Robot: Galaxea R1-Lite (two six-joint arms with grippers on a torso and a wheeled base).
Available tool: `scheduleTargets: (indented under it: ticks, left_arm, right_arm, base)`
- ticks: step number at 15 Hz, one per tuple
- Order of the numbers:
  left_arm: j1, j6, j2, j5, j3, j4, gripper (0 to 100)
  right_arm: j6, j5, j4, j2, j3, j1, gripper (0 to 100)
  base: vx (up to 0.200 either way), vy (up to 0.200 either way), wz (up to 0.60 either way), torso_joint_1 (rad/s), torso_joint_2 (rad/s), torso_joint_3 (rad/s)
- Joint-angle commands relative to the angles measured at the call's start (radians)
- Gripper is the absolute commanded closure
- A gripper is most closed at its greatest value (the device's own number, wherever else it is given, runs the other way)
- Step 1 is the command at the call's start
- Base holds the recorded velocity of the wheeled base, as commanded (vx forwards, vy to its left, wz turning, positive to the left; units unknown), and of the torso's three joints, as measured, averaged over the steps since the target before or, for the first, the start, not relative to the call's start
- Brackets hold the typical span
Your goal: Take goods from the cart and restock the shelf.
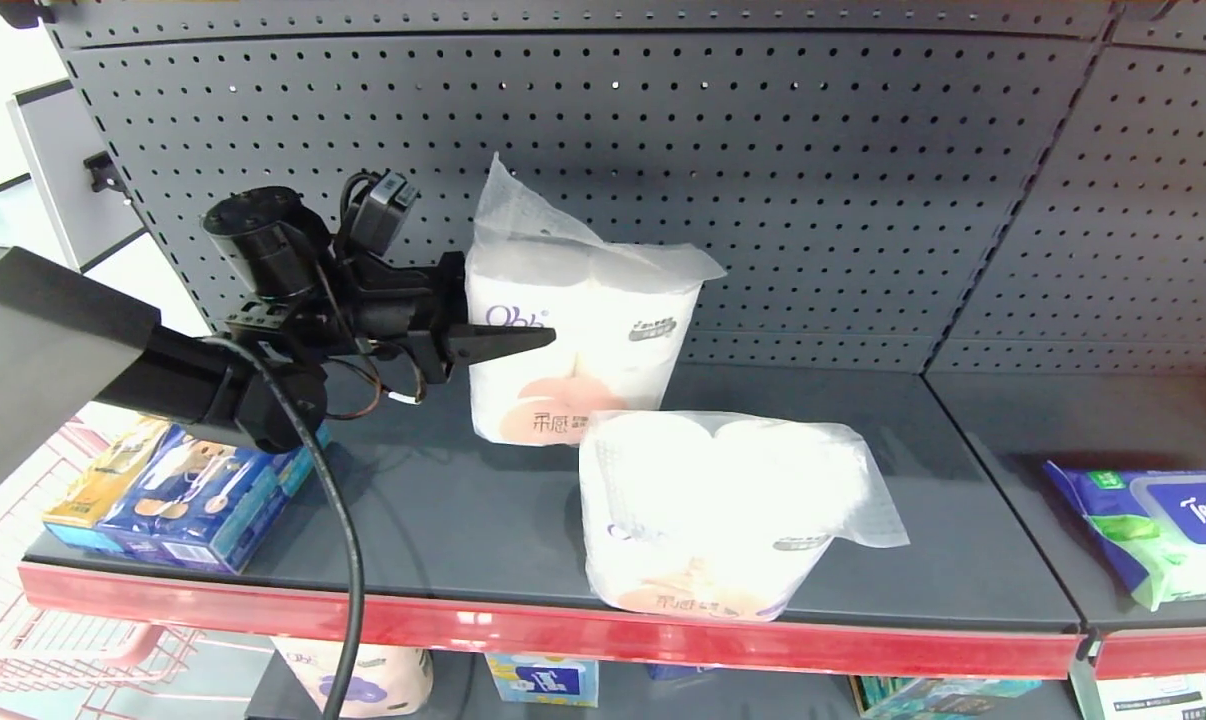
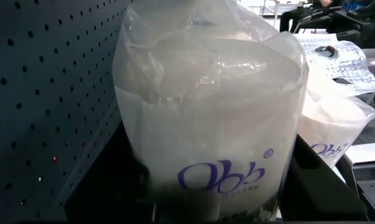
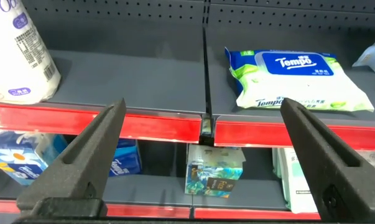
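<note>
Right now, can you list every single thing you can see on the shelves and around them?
toilet paper packs: two, white, on the shelf; back pack upright, front pack near the edge
tissue boxes: at least two, blue and yellow, shelf's left end
wet wipes pack: one, blue, green and white, right section
lower-shelf packs: several, white, blue, teal, one level down
cart: one, red wire, lower left
shelf: grey, red front strip
left gripper: black, at the back pack
right gripper: black, fingers open, before the red strip

Wet-wipes pack (image 1: 1158, 530) cropped at head view's right edge; far jaw of left gripper (image 1: 535, 325) behind upright tissue pack (image 1: 603, 310)
</note>
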Motion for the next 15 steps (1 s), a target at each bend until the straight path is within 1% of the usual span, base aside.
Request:
scheduleTargets:
  ticks: [1,4,5,8,9,11,13,15]
  left_arm:
    - [-0.004,0.000,0.003,0.000,-0.001,-0.001,100]
    - [-0.010,0.000,0.014,-0.005,-0.001,-0.006,100]
    - [-0.010,-0.001,0.023,-0.017,-0.001,-0.024,100]
    - [-0.010,-0.003,0.052,-0.026,0.001,-0.069,100]
    - [-0.010,-0.012,0.053,-0.029,0.004,-0.075,100]
    - [-0.010,-0.041,0.060,-0.031,-0.004,-0.095,100]
    - [-0.015,-0.090,0.086,-0.032,-0.018,-0.150,100]
    - [-0.018,-0.150,0.112,-0.039,-0.022,-0.230,100]
  right_arm:
    - [-0.001,0.001,0.000,0.001,-0.002,0.000,0]
    - [-0.011,0.001,0.000,0.001,-0.002,0.000,0]
    - [-0.013,0.002,0.000,0.001,0.000,0.000,0]
    - [-0.027,0.008,0.000,0.001,0.003,0.000,0]
    - [-0.030,0.010,0.000,0.001,0.004,0.000,0]
    - [-0.033,0.010,0.000,0.001,0.007,0.000,0]
    - [-0.036,0.013,0.000,0.001,0.007,0.000,0]
    - [-0.036,0.013,0.000,0.001,0.007,0.000,0]
  base:
    - [0.000,0.000,0.00,0.000,0.00,0.000]
    - [0.000,0.000,0.00,0.000,0.00,0.000]
    - [0.000,0.000,0.00,0.000,0.00,0.000]
    - [0.000,0.000,0.00,0.000,0.00,0.000]
    - [0.000,0.000,0.00,0.000,0.00,0.000]
    - [0.000,0.000,0.00,0.000,0.00,0.000]
    - [0.000,0.000,0.00,0.000,0.00,0.000]
    - [0.000,0.000,0.00,0.000,0.00,0.000]
